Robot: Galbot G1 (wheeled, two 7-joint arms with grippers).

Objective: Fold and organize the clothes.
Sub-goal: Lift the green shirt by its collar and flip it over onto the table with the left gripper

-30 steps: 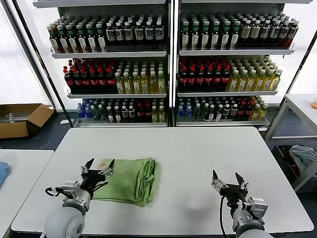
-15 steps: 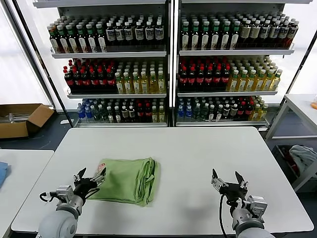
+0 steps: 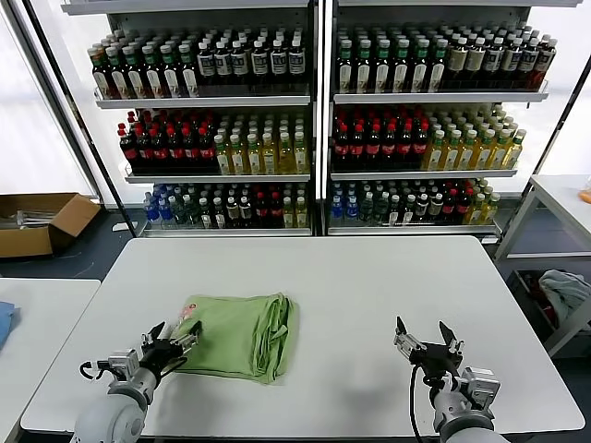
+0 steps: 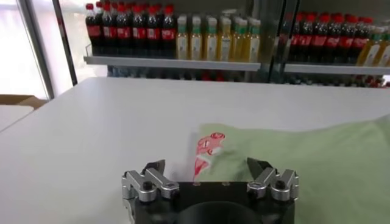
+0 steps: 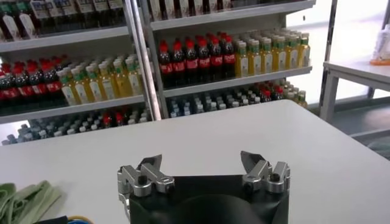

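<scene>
The clothes, a light green shirt [image 3: 242, 334], lie folded into a flat packet on the white table [image 3: 369, 286], left of its middle. A red-and-white print [image 4: 206, 152] shows at the packet's far-left corner. My left gripper [image 3: 175, 336] stands open low at that corner, its fingertips over the shirt's edge and nothing between them. In the left wrist view the green cloth [image 4: 317, 164] lies ahead and to the right of the left gripper [image 4: 207, 167]. My right gripper [image 3: 424, 334] hovers open over bare table near the front right, far from the shirt. A strip of the shirt [image 5: 24, 198] shows in the right wrist view, off to the side of the right gripper [image 5: 201, 163].
Shelves of bottles [image 3: 314, 120] stand behind the table. A cardboard box [image 3: 37, 221] sits on the floor at the left. A second white table [image 3: 37, 314] adjoins on the left, with a blue cloth [image 3: 5, 323] on it. A grey-blue bundle [image 3: 565, 291] lies at the right.
My left gripper has come down and a little to the left, to the shirt's left edge, staying open. The shirt and the right arm have not moved.
</scene>
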